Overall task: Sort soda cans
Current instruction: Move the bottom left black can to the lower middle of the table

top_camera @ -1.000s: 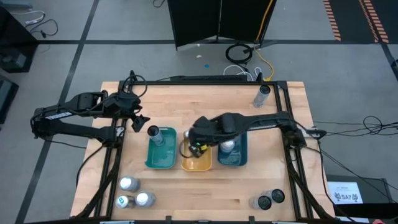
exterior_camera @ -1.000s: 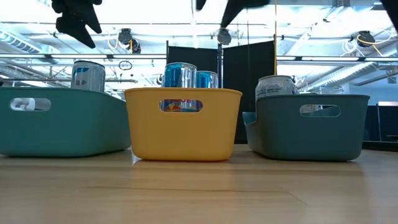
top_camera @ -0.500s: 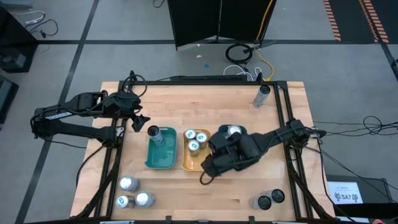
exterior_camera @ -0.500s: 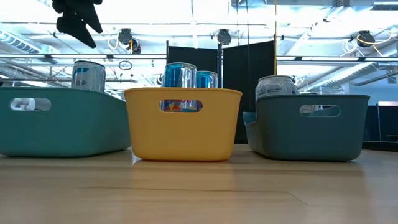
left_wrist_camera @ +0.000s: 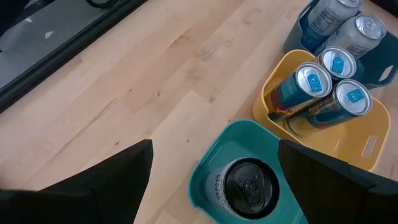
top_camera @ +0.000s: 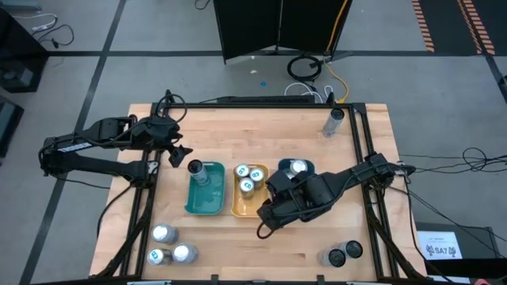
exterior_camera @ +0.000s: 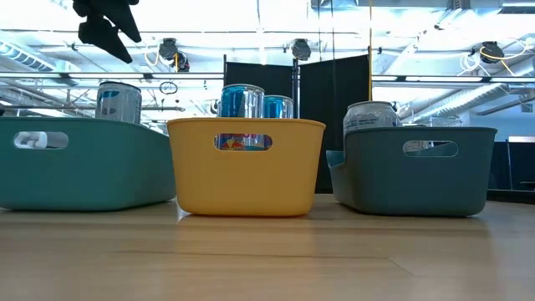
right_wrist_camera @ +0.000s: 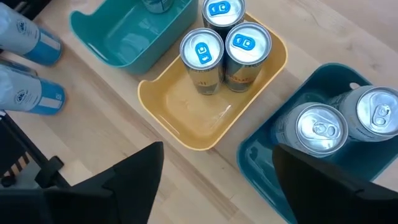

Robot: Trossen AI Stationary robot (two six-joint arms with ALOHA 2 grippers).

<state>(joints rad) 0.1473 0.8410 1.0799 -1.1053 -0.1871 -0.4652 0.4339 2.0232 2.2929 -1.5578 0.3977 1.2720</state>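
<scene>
Three trays stand side by side mid-table: teal (top_camera: 205, 196), yellow (top_camera: 252, 206), blue (top_camera: 305, 168). One dark-topped soda can (left_wrist_camera: 249, 186) stands in the teal tray. Three blue-topped cans (right_wrist_camera: 224, 46) stand in the yellow tray, and two silver-topped cans (right_wrist_camera: 323, 127) in the blue one. My right gripper (top_camera: 263, 227) hovers open above the table just near of the yellow tray, with nothing between its fingers (right_wrist_camera: 137, 180). My left gripper (top_camera: 176, 155) waits open, high above the teal tray's far left end.
Three loose cans (top_camera: 168, 245) stand at the near left corner, and two dark-topped ones (top_camera: 344, 253) at the near right. A single can (top_camera: 334, 120) stands by the far right edge. Black frame rails run along the table's sides. Bare wood lies near of the trays.
My right gripper has drawn back from over the yellow tray toward the table's near edge and a little right, rising slightly. This uncovers the three cans in that tray. Most of the move came in the first half second.
</scene>
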